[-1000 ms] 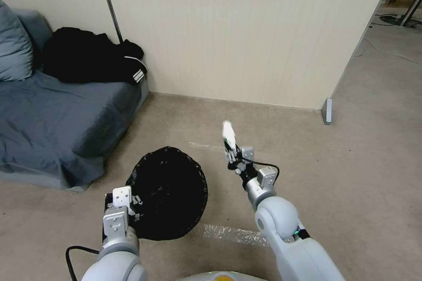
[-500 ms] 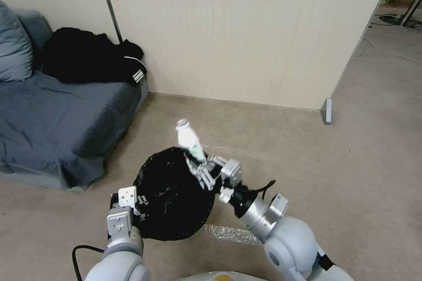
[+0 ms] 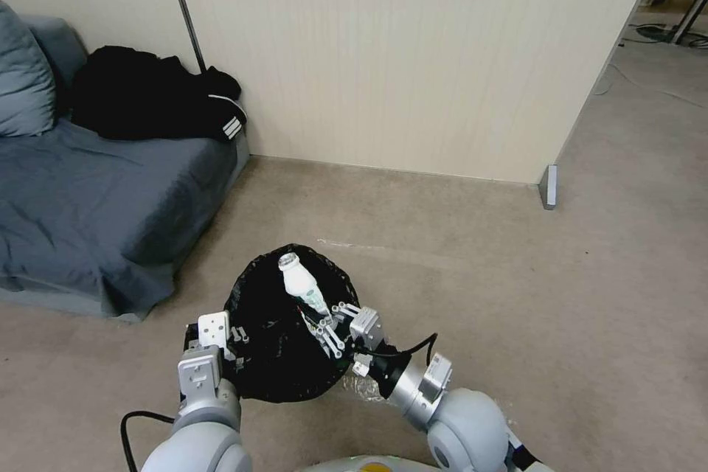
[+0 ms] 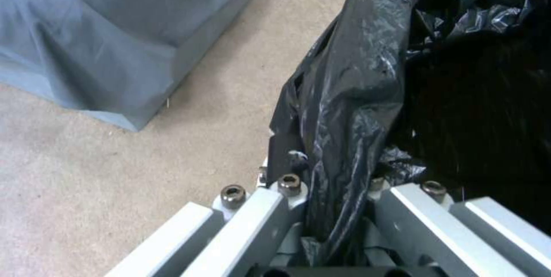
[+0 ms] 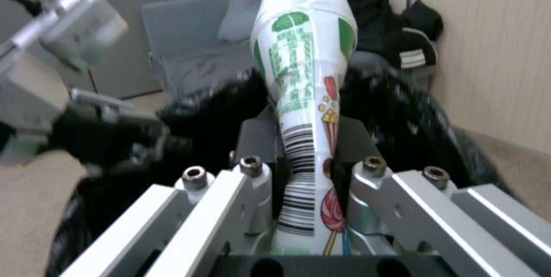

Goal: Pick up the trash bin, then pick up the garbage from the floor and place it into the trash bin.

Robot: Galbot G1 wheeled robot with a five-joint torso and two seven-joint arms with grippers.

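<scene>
Grey fabric covers a low sofa (image 3: 88, 199) at the far left, with a black jacket (image 3: 147, 99) heaped on it against a pale panelled wall (image 3: 413, 51). Nearer the robot, the left gripper (image 3: 221, 343) is closed on the near-left rim of the trash bin (image 3: 284, 372), a small round bin whose crinkly black plastic bag liner is folded over the edge; the left wrist view shows the liner (image 4: 344, 109) pinched between the jaws. This arm reaches forward and low, holding the bin just above the beige carpet (image 3: 560, 295).

To the right, the right gripper (image 3: 318, 318) is clamped on the lower body of a small white plastic bottle with green print (image 3: 301, 286). The right arm bends inward across the robot's front, so the bottle is tilted with its cap (image 3: 288, 260) pointing away, directly over the bin's dark opening. In the right wrist view the bottle (image 5: 304, 96) sits squarely between the jaws.

The step in hand appears to be dropping this piece of garbage into the bin. The next move probably calls for opening the jaws while the bottle is over the opening.
</scene>
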